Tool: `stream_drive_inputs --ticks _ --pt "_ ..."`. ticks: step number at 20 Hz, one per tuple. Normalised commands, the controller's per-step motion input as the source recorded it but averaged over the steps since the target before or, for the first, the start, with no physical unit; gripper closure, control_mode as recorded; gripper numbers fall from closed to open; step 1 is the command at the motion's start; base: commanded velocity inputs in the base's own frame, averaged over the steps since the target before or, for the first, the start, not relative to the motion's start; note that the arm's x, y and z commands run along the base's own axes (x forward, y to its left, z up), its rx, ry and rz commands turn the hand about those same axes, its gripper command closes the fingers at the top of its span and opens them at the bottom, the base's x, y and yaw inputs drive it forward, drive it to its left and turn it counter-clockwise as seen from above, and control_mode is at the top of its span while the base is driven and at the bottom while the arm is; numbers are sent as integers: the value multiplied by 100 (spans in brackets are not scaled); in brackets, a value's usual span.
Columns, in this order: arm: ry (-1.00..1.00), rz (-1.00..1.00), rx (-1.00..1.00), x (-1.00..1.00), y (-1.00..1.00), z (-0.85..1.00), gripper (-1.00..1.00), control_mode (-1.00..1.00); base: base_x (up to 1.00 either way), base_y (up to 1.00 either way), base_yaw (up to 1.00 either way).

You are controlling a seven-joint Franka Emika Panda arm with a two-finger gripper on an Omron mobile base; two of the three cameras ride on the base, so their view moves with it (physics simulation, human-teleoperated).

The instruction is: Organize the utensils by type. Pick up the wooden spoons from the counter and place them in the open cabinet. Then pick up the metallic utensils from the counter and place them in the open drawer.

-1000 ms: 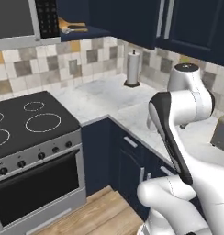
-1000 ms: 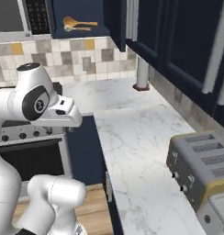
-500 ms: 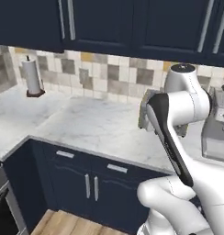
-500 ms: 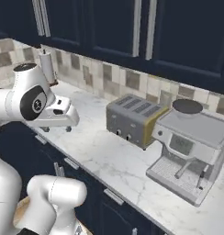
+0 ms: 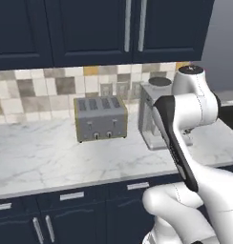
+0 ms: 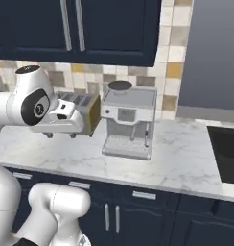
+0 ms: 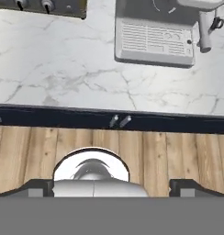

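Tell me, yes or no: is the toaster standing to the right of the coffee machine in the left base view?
No, the toaster stands to the left of the coffee machine on the counter.

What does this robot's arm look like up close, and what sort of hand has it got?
The arm is glossy white with rounded, bulbous segments and dark grey joint bands and caps. Its gripper is a plain white block with two small dark finger tips, no visible cables or markings.
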Motion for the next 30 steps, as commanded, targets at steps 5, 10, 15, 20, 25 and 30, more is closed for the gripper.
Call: stream_drive_inputs --ticks 5,10,15,20,25,30 --pt "0 0 0 0 0 0 -100 100 -40 -64 -40" --pt "0 0 0 0 0 0 -100 100 -25 -84 -34" --pt "0 0 0 0 0 0 -100 100 2 -97 -27" --pt "0 0 0 0 0 0 -100 100 13 -97 -18" --pt "0 0 0 0 0 0 -100 100 18 -95 -15" --pt "0 0 0 0 0 0 -100 100 25 -90 -6"
